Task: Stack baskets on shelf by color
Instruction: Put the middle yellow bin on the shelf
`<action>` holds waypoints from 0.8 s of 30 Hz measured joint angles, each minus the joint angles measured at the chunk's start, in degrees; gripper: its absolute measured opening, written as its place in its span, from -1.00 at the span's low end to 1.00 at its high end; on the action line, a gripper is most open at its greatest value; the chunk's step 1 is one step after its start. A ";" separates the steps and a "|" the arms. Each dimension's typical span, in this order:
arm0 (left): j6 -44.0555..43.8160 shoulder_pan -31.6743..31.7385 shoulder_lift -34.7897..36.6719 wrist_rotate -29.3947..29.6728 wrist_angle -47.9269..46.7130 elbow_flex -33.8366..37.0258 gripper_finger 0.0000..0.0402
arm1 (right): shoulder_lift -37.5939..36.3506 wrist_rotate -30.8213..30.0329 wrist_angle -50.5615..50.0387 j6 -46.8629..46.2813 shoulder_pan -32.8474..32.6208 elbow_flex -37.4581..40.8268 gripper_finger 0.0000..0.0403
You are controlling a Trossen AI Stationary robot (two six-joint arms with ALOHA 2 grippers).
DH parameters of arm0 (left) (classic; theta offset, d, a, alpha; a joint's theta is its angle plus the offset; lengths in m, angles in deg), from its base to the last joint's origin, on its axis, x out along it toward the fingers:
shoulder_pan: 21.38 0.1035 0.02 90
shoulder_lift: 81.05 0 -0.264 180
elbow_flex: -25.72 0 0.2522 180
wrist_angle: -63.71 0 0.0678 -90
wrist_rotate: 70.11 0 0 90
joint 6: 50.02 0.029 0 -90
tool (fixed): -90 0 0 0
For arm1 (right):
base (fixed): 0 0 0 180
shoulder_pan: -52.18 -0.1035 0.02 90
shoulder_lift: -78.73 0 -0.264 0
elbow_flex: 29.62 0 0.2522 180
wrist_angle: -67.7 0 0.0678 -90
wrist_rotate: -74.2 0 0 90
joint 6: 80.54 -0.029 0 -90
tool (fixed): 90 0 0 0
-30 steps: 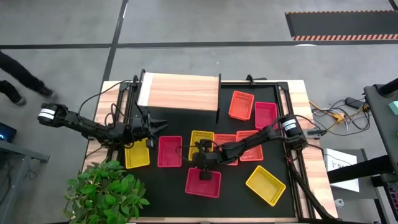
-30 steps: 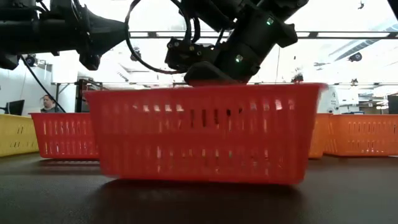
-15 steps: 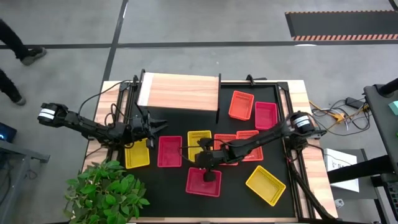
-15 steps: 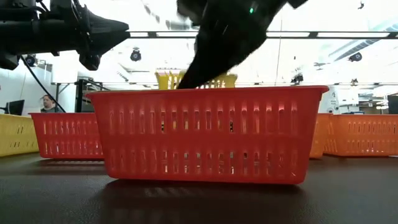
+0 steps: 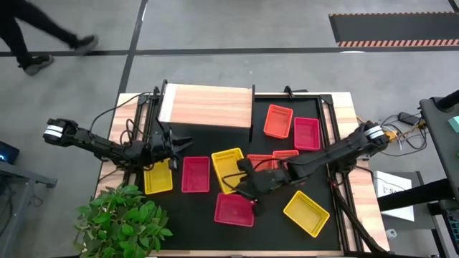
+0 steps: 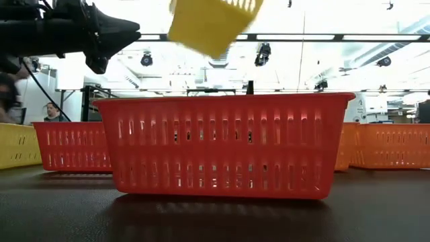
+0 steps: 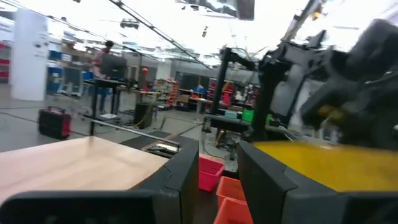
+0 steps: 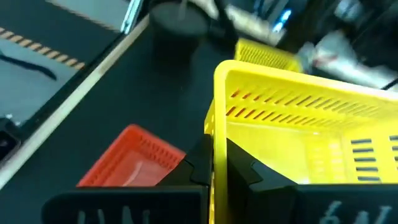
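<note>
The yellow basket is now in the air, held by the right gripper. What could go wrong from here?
1. The right gripper pinches only one thin wall of the yellow basket, which hangs tilted in the low view; it might slip or swing.
2. The left gripper waits to the left of the way from the basket to the shelf, so the carried basket might hit it only if it strays that way.

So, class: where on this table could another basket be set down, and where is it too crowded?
Free: the shelf top, and the mat between the pink basket and the right yellow basket. Crowded: mid-table, where the right gripper lifts a yellow basket among others.
</note>
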 joint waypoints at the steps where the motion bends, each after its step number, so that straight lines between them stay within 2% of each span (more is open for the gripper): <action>1: 0.04 0.00 0.00 0.68 0.70 -0.11 -0.53 | -0.41 -2.05 0.00 1.61 -0.25 -0.56 -0.96; 6: 6.61 0.00 -0.07 1.08 5.83 -0.15 -0.53 | -1.21 -16.63 -0.46 8.25 0.41 -2.71 -0.96; 9: 8.89 0.00 0.02 1.22 7.45 -0.18 -0.53 | -1.08 -19.78 -0.53 9.51 3.75 -3.48 -0.96; 16: 8.87 0.00 -0.89 1.42 6.83 0.15 -0.53 | 0.03 -16.66 -5.60 7.40 14.51 -5.51 -0.96; 24: 8.80 0.00 -0.77 1.41 6.92 0.44 -0.53 | 0.05 -4.46 -7.72 4.48 25.45 -5.79 -0.96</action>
